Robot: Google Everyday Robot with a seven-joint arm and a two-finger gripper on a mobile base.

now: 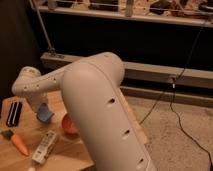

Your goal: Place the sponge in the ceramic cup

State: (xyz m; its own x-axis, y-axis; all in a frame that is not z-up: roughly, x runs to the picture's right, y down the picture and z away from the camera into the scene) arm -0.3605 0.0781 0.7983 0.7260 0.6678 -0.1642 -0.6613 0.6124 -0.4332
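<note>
Where the gripper (36,108) is: low at the left of the scene, under the end of the big white arm (95,100), some way above the wooden table (67,151).
Gripper state: closed, but I cannot tell if it is gripping something, because the end of the arm covers most of it.
Ceramic cup (45,115): blue, on the table just to the right of the gripper; I cannot tell whether they touch.
Sponge: I cannot make it out.
Orange-red bowl (68,126): on the table, right of the cup and a little nearer, half hidden behind the arm.
Black ridged block (14,113): at the far left of the table, left of the gripper and apart from it.
Carrot (19,143): near left part of the table, lying slantwise, green end to the far left.
Long white object (45,146): lies slantwise just right of the carrot.
Black cable (175,116): on the floor at the right.
</note>
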